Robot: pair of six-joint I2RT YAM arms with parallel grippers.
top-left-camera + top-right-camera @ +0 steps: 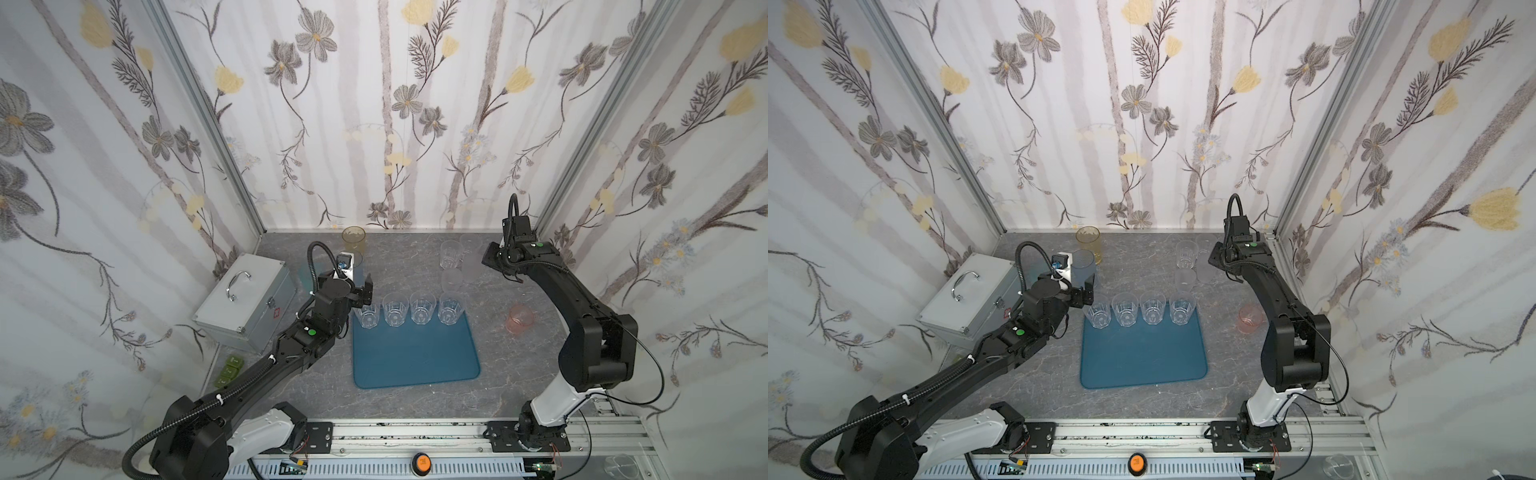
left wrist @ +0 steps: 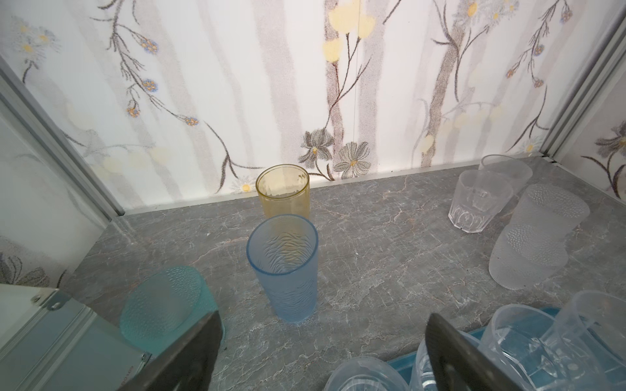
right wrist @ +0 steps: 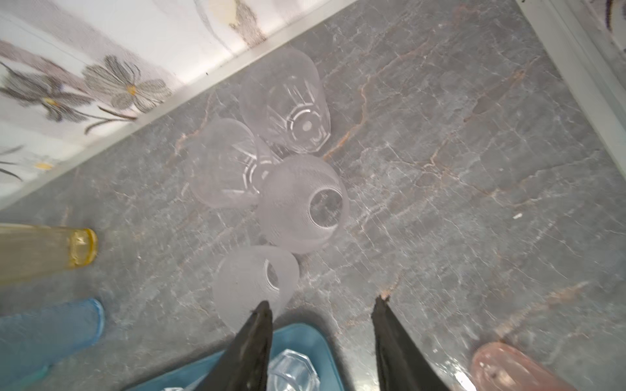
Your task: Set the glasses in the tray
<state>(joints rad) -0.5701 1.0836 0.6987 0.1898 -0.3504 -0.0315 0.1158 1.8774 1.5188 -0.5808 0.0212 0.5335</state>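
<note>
Target, we judge: blue glass [image 2: 283, 267] upright, straight ahead of left gripper [image 2: 323, 320], jaws wide apart, empty; left arm nearer | right gripper [image 3: 323, 301] apart, empty, frosted pair [image 3: 303, 203] just ahead | we count four clear glasses [image 1: 395, 311] on tray [image 1: 415, 357] beside left gripper, eight off it: two clear [image 2: 479, 203], two frosted, amber [image 2: 283, 191], blue, teal [image 2: 162, 304], pink [image 1: 519, 319]

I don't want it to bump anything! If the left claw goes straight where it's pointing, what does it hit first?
Probably the blue glass, upright straight ahead of the open left claw; the amber glass stands behind it. Depth is unclear.
</note>
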